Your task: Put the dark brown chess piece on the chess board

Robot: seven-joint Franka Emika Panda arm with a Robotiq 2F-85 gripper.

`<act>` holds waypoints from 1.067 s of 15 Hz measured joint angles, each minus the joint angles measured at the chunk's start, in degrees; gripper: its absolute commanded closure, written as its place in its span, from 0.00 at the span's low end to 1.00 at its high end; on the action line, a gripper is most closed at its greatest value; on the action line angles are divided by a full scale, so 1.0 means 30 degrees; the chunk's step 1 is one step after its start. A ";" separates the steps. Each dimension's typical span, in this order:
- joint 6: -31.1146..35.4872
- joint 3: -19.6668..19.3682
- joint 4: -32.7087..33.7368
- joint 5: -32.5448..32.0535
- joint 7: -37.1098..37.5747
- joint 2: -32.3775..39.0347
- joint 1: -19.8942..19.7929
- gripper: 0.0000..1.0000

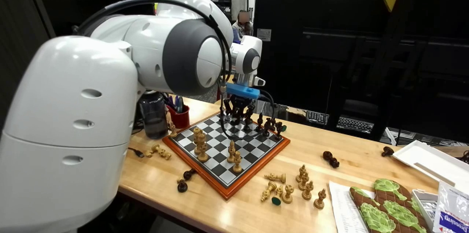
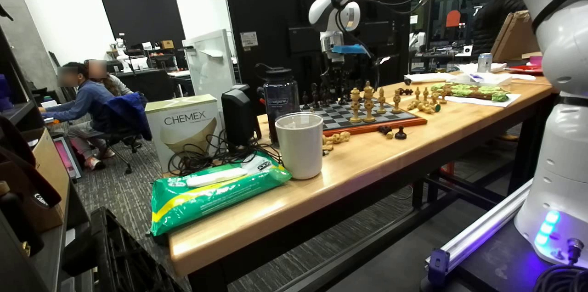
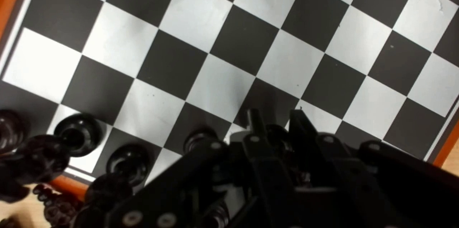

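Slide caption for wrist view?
End effector over the chess board, a dark chess piece between its fingers and other dark pieces standing at lower left.

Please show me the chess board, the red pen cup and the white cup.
Chess board (image 3: 172, 65): in the wrist view, on a dark square.
Red pen cup (image 1: 180, 119): in an exterior view, on its side wall.
White cup (image 2: 299, 152): in an exterior view, on its outer wall.

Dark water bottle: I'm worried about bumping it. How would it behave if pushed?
The dark water bottle would probably tip if pushed near its top, being tall for its width. Its round body suggests that it could roll once toppled. The smooth, straight walls look fairly stiff, so they would likely give little.
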 measured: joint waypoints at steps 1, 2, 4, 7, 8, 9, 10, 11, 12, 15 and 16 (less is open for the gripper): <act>0.0001 0.0006 0.0026 0.0000 -0.0066 0.0050 -0.0001 0.94; 0.0007 0.0009 0.0049 0.0000 -0.0111 0.0093 -0.0005 0.94; 0.0021 0.0012 0.0094 0.0000 -0.0162 0.0150 -0.0016 0.94; 0.0035 0.0033 0.0109 0.0000 -0.0330 0.0176 -0.0078 0.94; 0.0035 0.0037 0.0113 0.0000 -0.0398 0.0180 -0.0095 0.94; 0.0035 0.0039 0.0118 0.0000 -0.0437 0.0191 -0.0109 0.94; 0.0036 0.0042 0.0121 0.0000 -0.0464 0.0203 -0.0125 0.94; 0.0036 0.0046 0.0122 0.0000 -0.0487 0.0218 -0.0138 0.94; 0.0048 0.0049 0.0123 0.0000 -0.0506 0.0239 -0.0145 0.94; 0.0128 0.0051 0.0136 0.0000 -0.0569 0.0387 -0.0159 0.94; 0.0156 0.0055 0.0138 0.0000 -0.0617 0.0448 -0.0159 0.94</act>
